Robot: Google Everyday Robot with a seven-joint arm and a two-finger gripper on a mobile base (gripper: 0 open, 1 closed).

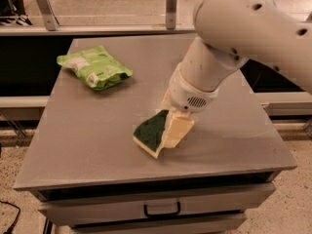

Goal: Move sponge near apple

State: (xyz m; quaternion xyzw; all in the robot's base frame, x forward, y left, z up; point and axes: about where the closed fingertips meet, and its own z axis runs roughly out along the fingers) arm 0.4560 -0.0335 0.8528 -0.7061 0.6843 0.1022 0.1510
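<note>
A grey metal tabletop stands on a cabinet with a drawer below, a low railing behind it and speckled floor around it.

The sponge is near the front edge, about midway across. It is tipped up on one side, with its dark green face turned left and its pale foam edge down on the surface. The claw is right at it, low over the tabletop. One pale finger lies along the sponge's right side and the claw looks closed on it, since the sponge would hardly stand tilted like that alone.

The grasp looks made, but the carry seems hardly started. No apple shows anywhere; the bulky arm covers the back right of the tabletop, so it may be hidden there.

A light green snack bag lies well apart at the back left. The middle and left front are bare, giving room to move. The front edge is near the sponge, so moving it inward looks safer.
</note>
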